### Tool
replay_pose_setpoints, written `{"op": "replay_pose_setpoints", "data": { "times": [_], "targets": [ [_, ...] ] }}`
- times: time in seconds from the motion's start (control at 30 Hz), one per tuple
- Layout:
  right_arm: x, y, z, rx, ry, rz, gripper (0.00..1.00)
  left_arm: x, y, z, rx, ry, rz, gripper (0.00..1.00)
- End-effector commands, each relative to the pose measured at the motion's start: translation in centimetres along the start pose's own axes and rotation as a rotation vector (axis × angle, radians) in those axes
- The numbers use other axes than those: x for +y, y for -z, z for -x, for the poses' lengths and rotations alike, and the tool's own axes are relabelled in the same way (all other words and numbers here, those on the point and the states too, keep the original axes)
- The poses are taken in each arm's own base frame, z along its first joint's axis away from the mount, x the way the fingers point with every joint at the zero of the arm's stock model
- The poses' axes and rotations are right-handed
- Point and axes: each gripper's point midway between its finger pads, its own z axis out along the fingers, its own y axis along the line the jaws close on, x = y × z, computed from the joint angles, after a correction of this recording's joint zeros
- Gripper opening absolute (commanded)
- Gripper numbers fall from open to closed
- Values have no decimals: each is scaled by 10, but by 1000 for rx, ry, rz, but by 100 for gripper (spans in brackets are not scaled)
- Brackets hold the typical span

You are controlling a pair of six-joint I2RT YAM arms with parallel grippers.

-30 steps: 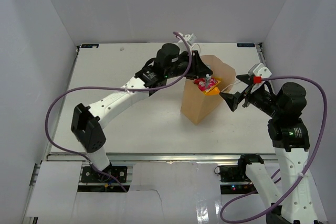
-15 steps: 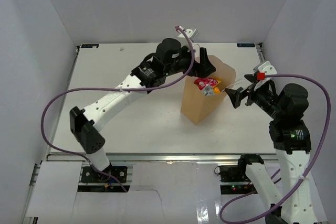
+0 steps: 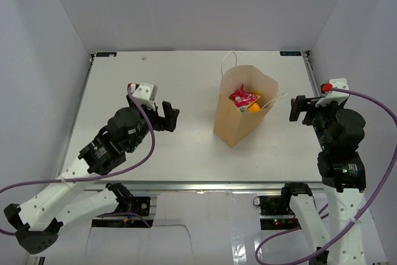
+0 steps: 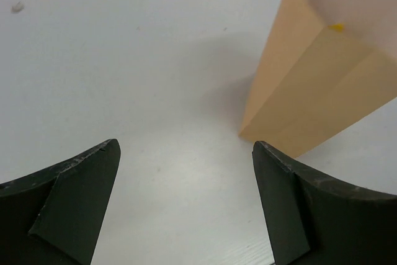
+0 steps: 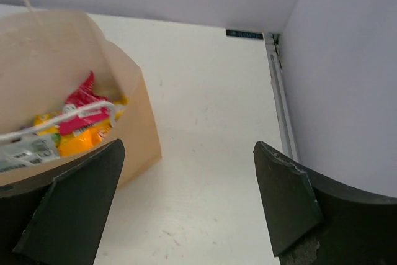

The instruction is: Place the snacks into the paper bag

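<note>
The brown paper bag [image 3: 237, 122] stands upright and open in the middle of the table, white cord handles at its rim. Inside lie snacks: a red and pink packet [image 3: 243, 97] on top of an orange-yellow pouch [image 3: 254, 108]. My left gripper [image 3: 166, 116] is open and empty, over the table to the left of the bag. The left wrist view shows the bag's corner [image 4: 310, 91] ahead of the left gripper [image 4: 185, 146]. My right gripper [image 3: 303, 108] is open and empty, right of the bag. The right wrist view looks past the right gripper [image 5: 189, 146] into the bag [image 5: 138, 122] at the snacks [image 5: 82, 107].
The white table [image 3: 155, 79] is boxed in by white walls at the back and on both sides. A metal rail [image 5: 279, 91] runs along its right edge. A small speck [image 3: 144, 58] lies at the far left. No packets lie loose on the table.
My left gripper opened above the bag, left a silver-grey packet inside, then the arm drew back to the front left. My right gripper pulled away from the bag's right rim.
</note>
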Motion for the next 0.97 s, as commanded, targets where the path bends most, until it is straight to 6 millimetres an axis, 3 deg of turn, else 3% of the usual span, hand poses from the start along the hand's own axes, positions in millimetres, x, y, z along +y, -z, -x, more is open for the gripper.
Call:
{"op": "replay_pose_setpoints", "data": {
  "times": [0.0,0.03,0.17,0.37,0.5,0.93],
  "targets": [
    [-28,-1,-38,87,-7,-172,90,48,15,-50,73,-69,183,98],
    [-31,-4,-61,137,0,-197,90,52,20,-55,69,-67,186,98],
    [-28,-10,-109,244,34,-180,90,60,40,-58,20,-51,170,98],
    [-23,-16,-159,380,7,-175,90,62,50,-57,-13,-33,153,98],
    [-24,-19,-148,346,3,-183,90,62,52,-57,-23,-26,151,98],
    [-17,-23,-152,321,51,-121,90,63,51,-62,-14,-28,154,98]
  ]
}}
